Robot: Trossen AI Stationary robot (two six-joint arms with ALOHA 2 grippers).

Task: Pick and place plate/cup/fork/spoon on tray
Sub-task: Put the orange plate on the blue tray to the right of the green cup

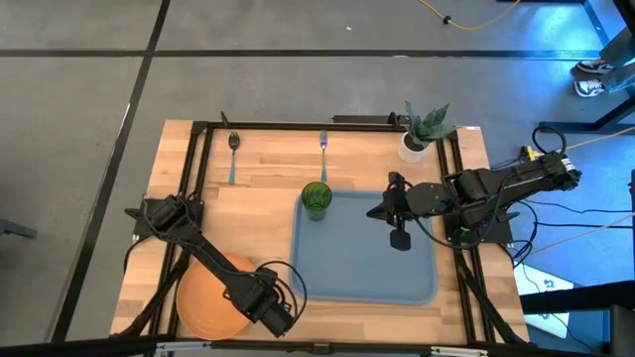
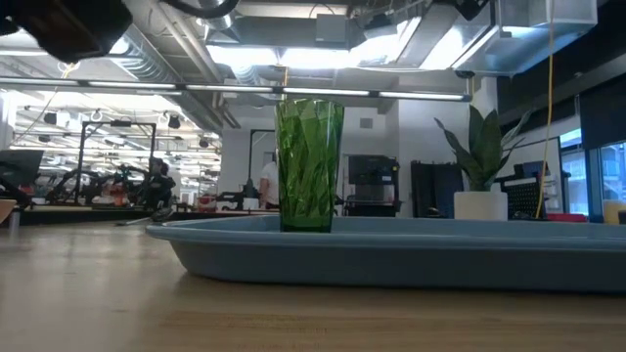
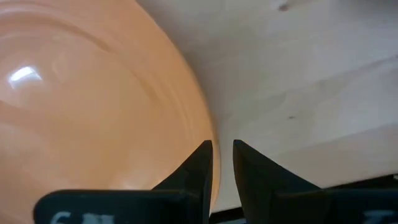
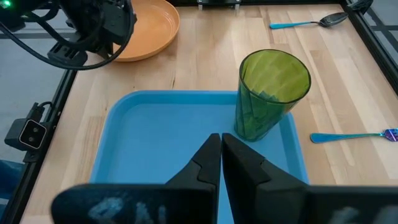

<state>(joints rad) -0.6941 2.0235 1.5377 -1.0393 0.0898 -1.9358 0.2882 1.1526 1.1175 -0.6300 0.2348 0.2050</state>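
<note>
The orange plate [image 1: 210,295] lies at the table's near left. My left gripper [image 1: 268,309] is at its right rim, its fingers nearly closed above the rim [image 3: 222,155]. The green cup [image 1: 317,198] stands upright in the far left corner of the blue-grey tray [image 1: 362,273]. My right gripper [image 1: 377,211] hovers shut and empty over the tray, right of the cup [image 4: 272,93]. The spoon [image 1: 233,154] and the fork [image 1: 323,149] lie on the wood beyond the tray. My left gripper hovers above the plate's right rim [image 3: 211,134], one finger over the plate's inside and one over the wood outside. The fingers come from above, pointing down. The fingers do not touch the plate yet. The plate is not lifted.
A white pot with a green plant [image 1: 417,139] stands at the far right corner. A black frame [image 1: 198,169] runs along the table's edges. Bare wood lies between plate and tray and left of the spoon.
</note>
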